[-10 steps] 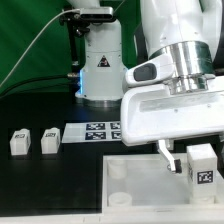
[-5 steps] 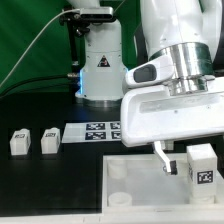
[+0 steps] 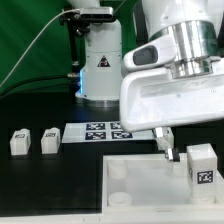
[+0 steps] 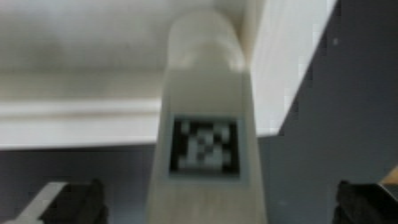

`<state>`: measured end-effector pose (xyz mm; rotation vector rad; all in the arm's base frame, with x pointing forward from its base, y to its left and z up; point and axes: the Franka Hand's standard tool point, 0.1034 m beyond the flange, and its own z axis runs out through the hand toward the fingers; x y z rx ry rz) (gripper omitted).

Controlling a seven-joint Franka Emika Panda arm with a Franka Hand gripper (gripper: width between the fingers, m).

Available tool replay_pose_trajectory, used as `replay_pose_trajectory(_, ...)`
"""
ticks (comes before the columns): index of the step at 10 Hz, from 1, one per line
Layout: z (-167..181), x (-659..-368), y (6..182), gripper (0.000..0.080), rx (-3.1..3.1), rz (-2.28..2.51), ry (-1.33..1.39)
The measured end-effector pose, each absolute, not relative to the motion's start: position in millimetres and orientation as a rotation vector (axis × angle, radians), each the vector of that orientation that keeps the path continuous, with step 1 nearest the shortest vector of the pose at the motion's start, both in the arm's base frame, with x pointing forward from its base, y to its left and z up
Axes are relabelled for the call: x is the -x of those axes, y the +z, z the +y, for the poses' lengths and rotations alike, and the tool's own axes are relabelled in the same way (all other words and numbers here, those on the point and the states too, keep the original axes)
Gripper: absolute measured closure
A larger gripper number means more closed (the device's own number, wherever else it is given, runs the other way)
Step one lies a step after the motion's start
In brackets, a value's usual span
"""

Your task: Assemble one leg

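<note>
The leg [image 3: 203, 165] stands upright on the panel [image 3: 130, 172], between the parted fingers [image 4: 68, 202].

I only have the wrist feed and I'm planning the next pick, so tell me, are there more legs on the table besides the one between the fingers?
Observer: Yes, two more legs lie side by side on the black table, at the exterior view's left.
Operator: Any holes to aim for?
Observer: The panel shows two round sockets, both empty, along its edge at the exterior view's left.
Operator: Is mine standing?
Observer: Your leg appears upright on the panel, toward the exterior view's right, with one finger beside it.
</note>
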<state>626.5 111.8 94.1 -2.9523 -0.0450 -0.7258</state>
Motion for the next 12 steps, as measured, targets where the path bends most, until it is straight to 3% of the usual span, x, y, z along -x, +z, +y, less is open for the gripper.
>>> replay_pose_trajectory(3,107.9,-636.3,94.6,0.0151,2.989,-0.047,-0.37)
replay_pose_trajectory(7,107.7,-621.9,88.3,0.0151,2.958,-0.007,0.267)
replay_pose_trajectory(11,108.5,-623.5,84.5,0.018,2.956,0.034,0.289)
replay_pose_trajectory(12,108.4,-623.4,84.4,0.0361,2.957,0.066,0.292)
